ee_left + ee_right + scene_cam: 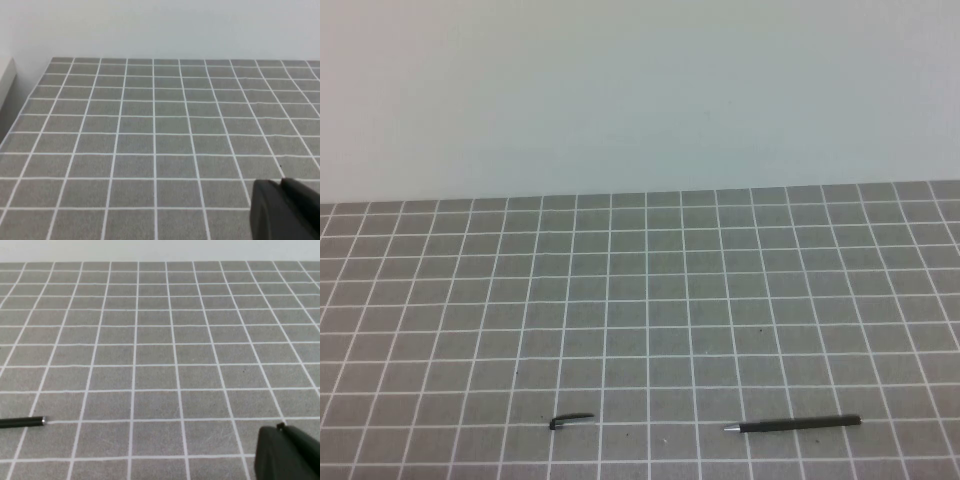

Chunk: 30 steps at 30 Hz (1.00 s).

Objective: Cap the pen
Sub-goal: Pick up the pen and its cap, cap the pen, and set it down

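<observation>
Black and slim, the pen lies flat on the grey gridded table close to the robot's edge, on the robot's right side. Its long axis runs crosswise and its pale metal tip is aimed toward the robot's left. That tip points at the pen cap, a small dark piece resting well apart from it on the left side, also roughly crosswise and almost in the same line. Neither arm shows in the high view. The right hand appears only as a dark corner of its body in its own wrist view, above the table, and I cannot tell whether it is apart or together. One end of the pen reaches into that view, ahead of this hand and off to its side. The left hand shows in the same partial way, its state equally impossible to tell, and the cap does not appear in its view. Judging by the sides, the right hand is the nearer one to the pen and the left hand to the cap. The move ahead likely turns on that shared crosswise line: each piece would be gripped across its length, then slid together end to end. Which end of the cap is open is too small to tell.
</observation>
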Tool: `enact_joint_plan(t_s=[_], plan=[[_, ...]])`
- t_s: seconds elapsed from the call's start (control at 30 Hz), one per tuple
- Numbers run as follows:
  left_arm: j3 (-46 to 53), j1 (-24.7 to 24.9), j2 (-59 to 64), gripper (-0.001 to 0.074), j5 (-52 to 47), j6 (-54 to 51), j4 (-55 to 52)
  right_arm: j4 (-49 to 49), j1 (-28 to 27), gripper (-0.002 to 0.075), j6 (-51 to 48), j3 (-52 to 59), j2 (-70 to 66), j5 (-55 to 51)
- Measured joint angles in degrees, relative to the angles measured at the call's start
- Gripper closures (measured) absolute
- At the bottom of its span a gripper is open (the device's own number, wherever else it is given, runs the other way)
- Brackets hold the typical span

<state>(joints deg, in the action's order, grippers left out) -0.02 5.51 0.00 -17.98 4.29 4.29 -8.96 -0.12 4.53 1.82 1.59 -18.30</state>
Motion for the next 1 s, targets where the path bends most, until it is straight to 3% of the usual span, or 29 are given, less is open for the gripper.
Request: enact_joint_plan(t_s=[0.37,0.53,0.8,1.0], plan=[[0.0,0.0,0.0,0.0736,7.6,0.0,0.0,0.0,0.0,0.0729,0.0,0.0,0.0,1.1],[0.0,0.0,0.0,0.0736,16.6,0.0,0.0,0.0,0.0,0.0729,0.0,0.0,0.0,11.6],[0.0,0.0,0.0,0.0736,40.1,-0.1,0.0,0.8,0.0,0.0729,0.1,0.0,0.0,30.1],[0.0,0.0,0.0,0.0736,46.9,-0.5,0.0,0.8,0.0,0.0729,0.1,0.0,0.0,35.9]])
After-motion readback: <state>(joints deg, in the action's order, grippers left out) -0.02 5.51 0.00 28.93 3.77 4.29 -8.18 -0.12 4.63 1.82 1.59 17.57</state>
